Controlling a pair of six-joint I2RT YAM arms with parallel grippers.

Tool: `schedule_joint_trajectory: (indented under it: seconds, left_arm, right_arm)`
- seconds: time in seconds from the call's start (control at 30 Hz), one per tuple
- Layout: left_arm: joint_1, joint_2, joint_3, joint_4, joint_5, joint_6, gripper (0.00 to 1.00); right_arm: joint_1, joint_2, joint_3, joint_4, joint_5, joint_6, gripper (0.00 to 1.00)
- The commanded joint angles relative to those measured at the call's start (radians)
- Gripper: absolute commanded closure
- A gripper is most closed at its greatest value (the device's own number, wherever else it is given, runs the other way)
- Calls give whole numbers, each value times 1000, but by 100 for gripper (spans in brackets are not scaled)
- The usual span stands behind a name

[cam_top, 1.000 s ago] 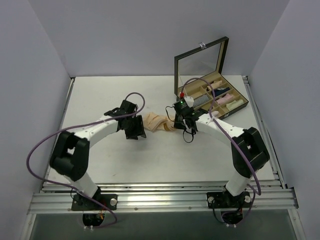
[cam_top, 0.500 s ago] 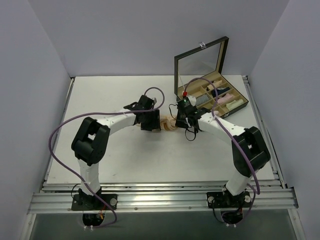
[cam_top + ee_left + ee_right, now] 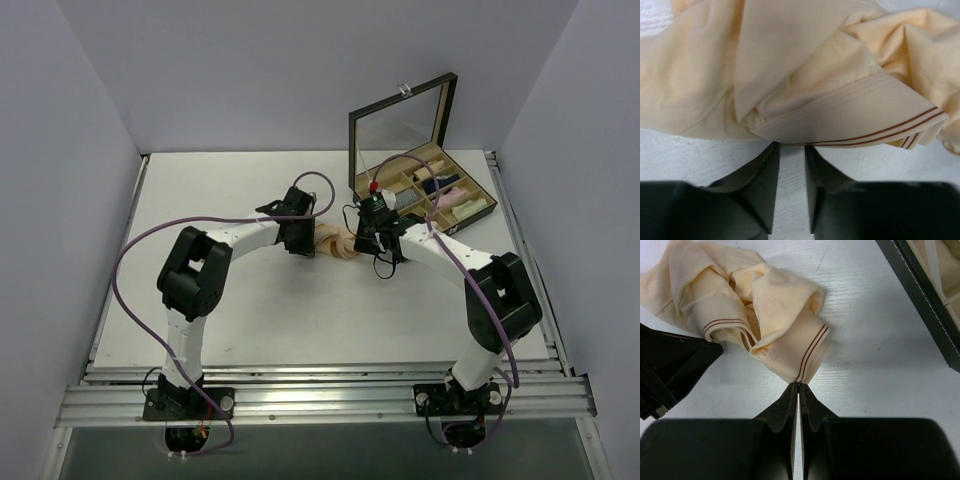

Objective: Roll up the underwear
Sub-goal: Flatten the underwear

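The underwear (image 3: 338,243) is a crumpled pale peach cloth with thin brown hem stripes, lying mid-table between both arms. My right gripper (image 3: 361,246) is shut on a pinched hem corner; in the right wrist view its jaws (image 3: 798,384) meet on the striped edge of the underwear (image 3: 770,305). My left gripper (image 3: 316,240) is at the cloth's left side. In the left wrist view its fingers (image 3: 790,146) stand a narrow gap apart with bare table between them. Their tips are tucked under the hem of the underwear (image 3: 815,75), so any hold there is hidden.
An open dark box (image 3: 455,228) with a glass lid (image 3: 400,125) stands behind and to the right of the right gripper, its compartments holding rolled cloths. Its dark wall (image 3: 920,300) shows at the top right of the right wrist view.
My left arm swung right up to the underwear and its jaws narrowed. The cloth is more bunched together. The right gripper stayed shut on the hem, shifting slightly.
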Motion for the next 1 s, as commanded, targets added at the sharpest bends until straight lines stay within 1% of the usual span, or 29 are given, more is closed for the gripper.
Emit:
schedule_joint_trajectory:
  seconds: [0.0,0.1,0.2,0.3,0.37,0.47,0.53,0.73,0.87,0.97]
  left_arm:
    - [-1,23,55,-16,-47,17,73]
    - [2,28,72,-53,-87,15,97]
    - [1,8,61,-67,-117,12,98]
    - [1,-45,23,-75,-152,5,98]
    - [1,-116,-17,-58,-156,11,98]
    - [-1,-214,-72,14,-123,67,98]
    - [-1,-246,-66,19,-155,101,98]
    - [1,-253,4,-59,-171,159,98]
    - [-1,-296,-14,-90,-162,137,98]
    - [-2,-340,-34,-124,-128,104,98]
  right_arm:
    - [-10,-9,-16,3,-4,-21,100]
    - [-10,-8,-19,2,-5,-25,100]
    - [-14,-9,-22,2,-2,-38,100]
    - [-15,-14,-28,-1,-7,-47,100]
    - [-15,-29,-40,-4,-15,-54,100]
    - [-17,-43,-60,-8,-18,-58,100]
    - [-18,-54,-63,-14,-18,-65,100]
    - [-40,-71,-62,-31,-22,-71,100]
    - [-41,-97,-33,-55,-15,-67,100]
    - [-43,-127,16,-96,16,-74,100]
